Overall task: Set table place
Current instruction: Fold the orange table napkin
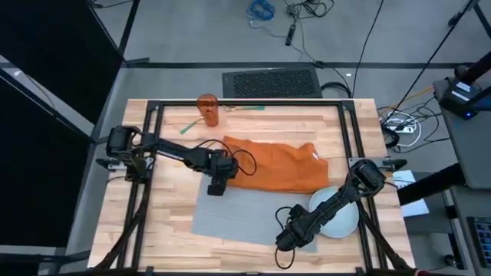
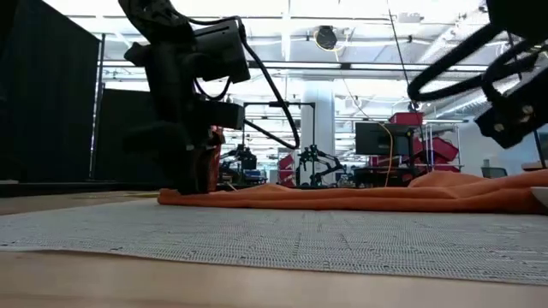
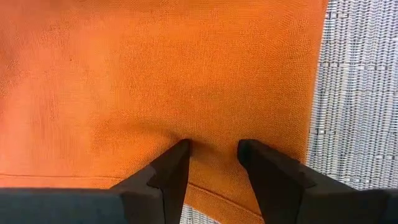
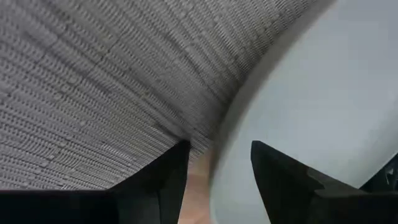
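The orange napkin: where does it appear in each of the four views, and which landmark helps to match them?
High view: the orange napkin lies mid-table, overlapping the grey placemat's far edge.
Low view: a long orange strip behind the placemat.
Left wrist view: it fills most of the picture, the left end effector over it.
Right wrist view: not in it.
Shared landmark: the placemat.

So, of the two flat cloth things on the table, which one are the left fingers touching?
The orange napkin: the left gripper has its fingers down on the napkin's edge, beside the grey woven placemat, which lies bare next to them.
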Tool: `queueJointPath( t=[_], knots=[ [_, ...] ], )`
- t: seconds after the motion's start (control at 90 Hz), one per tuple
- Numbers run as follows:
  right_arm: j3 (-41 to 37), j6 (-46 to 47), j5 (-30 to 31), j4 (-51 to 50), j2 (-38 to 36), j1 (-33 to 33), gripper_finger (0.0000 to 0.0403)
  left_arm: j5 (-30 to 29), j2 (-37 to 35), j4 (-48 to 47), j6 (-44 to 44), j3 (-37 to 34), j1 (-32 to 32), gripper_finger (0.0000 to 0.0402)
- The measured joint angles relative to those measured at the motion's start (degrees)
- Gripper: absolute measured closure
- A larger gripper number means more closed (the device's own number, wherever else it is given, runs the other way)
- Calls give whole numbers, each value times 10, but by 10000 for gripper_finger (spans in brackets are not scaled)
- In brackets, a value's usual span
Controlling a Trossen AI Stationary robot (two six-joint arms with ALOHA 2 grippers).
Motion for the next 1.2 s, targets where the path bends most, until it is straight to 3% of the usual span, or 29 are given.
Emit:
queueJointPath(
  t=[0.244,0.522,0.889,1.2],
  knots=[
    [-13,1,25,-53,2,0,264,4,0,10,0,0,0,256],
    [-11,-40,33,-42,2,-4,393,4,0,10,-1,0,-1,256],
    [-11,-26,64,-91,2,8,401,4,0,10,1,0,-1,256],
    [64,-23,130,-98,2,6,402,4,0,12,10,0,-1,256]
  ],
)
